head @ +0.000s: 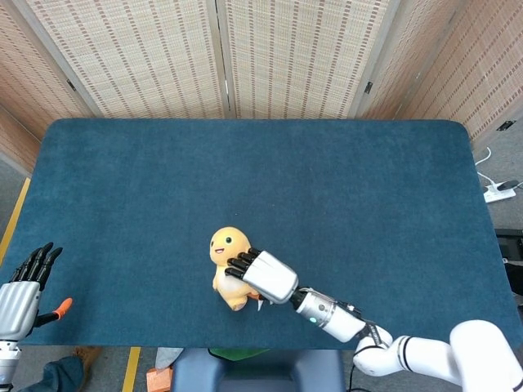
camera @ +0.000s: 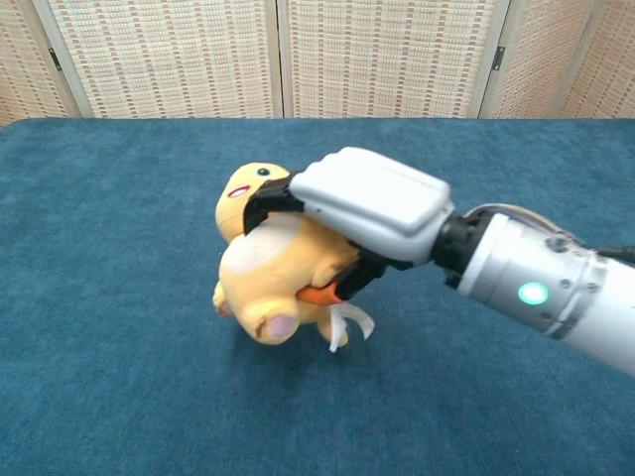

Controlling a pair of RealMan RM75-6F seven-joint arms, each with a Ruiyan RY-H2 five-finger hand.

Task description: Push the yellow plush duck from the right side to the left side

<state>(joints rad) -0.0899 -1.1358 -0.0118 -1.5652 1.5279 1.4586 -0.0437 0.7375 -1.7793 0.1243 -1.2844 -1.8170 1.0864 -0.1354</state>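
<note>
A: What are the surfaces like?

B: The table (head: 343, 188) wears a napped, deep-teal cloth with rounded corners. Behind it, at 12 o'clock, stand woven screens (head: 221, 49) in a pale basket-weave with brown flecks. The right hand (head: 263, 275) has a smooth white shell over its back, black fingers (head: 238, 263) and an orange thumb tip. Its forearm is a glossy white cylinder with a green light.

A: And the duck?

B: The duck (head: 226, 258) is soft yellow plush, round-headed, with a paler belly patch, pink-soled feet and a small open mouth. A white ribbon tag hangs under it. It is left of the table's middle, toward the near edge, head pointing to 12 o'clock.

A: Is the right hand clutching it?

B: The fingers curl over the duck's body from its 4 o'clock side and the thumb tucks beneath, so the hand grasps the duck and carries it above the table.

A: What does each camera add?

B: Only the head view shows the left hand (head: 20, 296), off the table's edge at 8 o'clock, released, fingers straight and apart. The chest view shows the thumb, the tag (camera: 349, 323) and the belly more clearly.
</note>
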